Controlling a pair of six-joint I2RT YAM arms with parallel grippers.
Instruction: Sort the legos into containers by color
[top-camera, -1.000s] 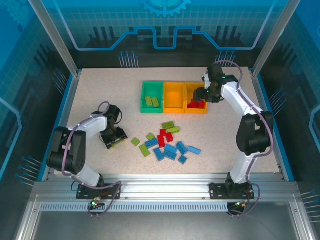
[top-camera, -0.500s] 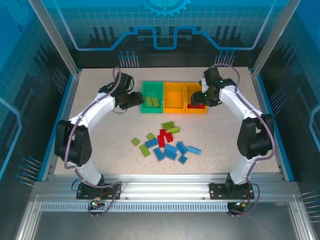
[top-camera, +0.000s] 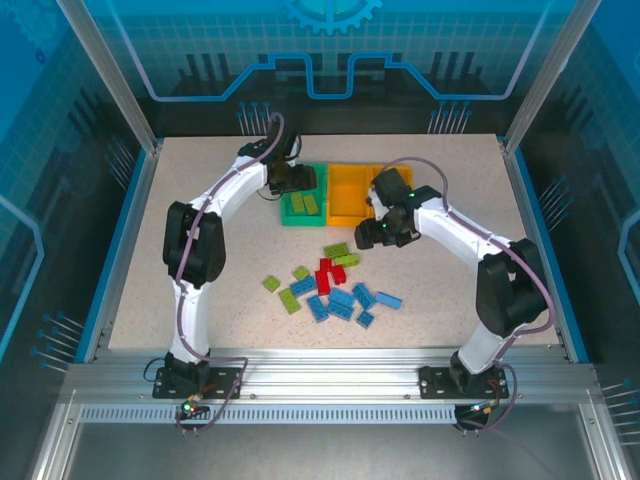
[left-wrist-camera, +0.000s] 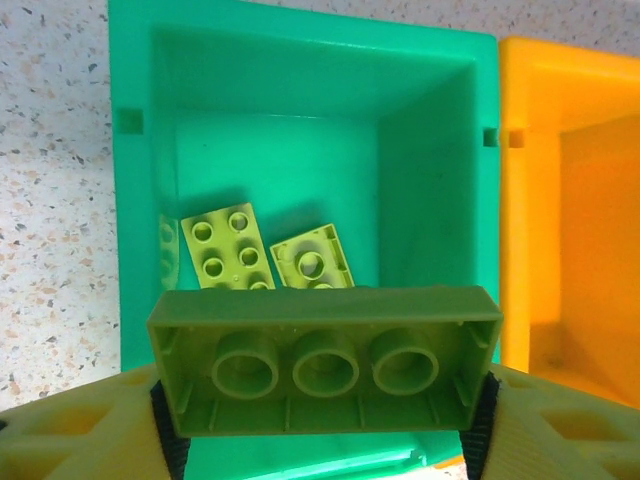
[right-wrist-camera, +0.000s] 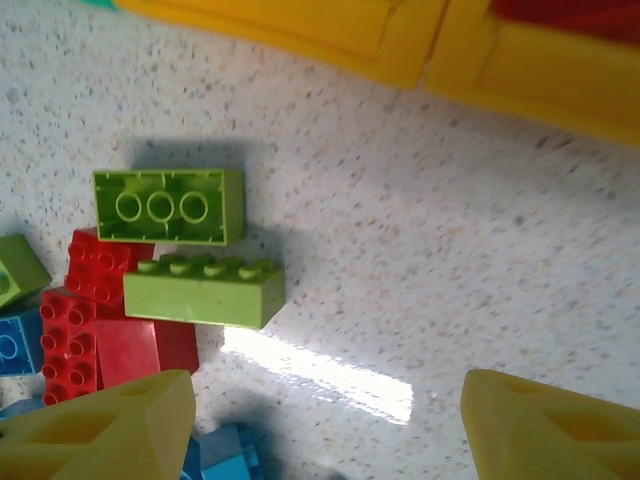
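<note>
My left hand (left-wrist-camera: 325, 432) grips a lime brick (left-wrist-camera: 325, 362) over the green bin (left-wrist-camera: 425, 150) at the far edge of the surface (top-camera: 200, 220), so I judge release comes next, while my right hand (right-wrist-camera: 330, 425) hangs wide and empty above the loose legos (right-wrist-camera: 205, 290).

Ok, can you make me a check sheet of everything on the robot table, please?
Surface: speckled table, with loose bricks in the middle, green, blue and red.
Job's things: green bin has two green pieces inside; the orange bin beside it looks empty.
Clutter: nothing seen.
Grippers: left gripper holds a lime brick over the green bin; right gripper is open above the table, near the pile.
Cables: light purple cables loop along both arms.
Surroundings: blue see-through walls, metal rail in front.
</note>
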